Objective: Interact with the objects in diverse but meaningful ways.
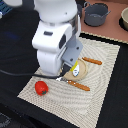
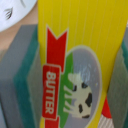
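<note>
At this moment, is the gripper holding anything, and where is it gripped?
Yes. The gripper holds the yellow butter box, its grey and green pads pressed against the box's two opposite sides, with the labelled face towards the wrist camera.

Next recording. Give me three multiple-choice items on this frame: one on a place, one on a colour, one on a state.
1. Where does the red vegetable lie?
A. on the woven mat
B. in the grey pot
C. on the plate

2. What colour is the box between the gripper pads?
A. blue
B. yellow with a red label
C. plain white

3. What is the gripper's state?
A. open over bare mat
B. shut on the box
C. shut on a knife

Answers:
1. A, the exterior view shows it on the mat, toward that view's left, apart from the plate.
2. B, the wrist view shows yellow sides and a red BUTTER label.
3. B, the wrist view shows pads against both sides of the box.
</note>
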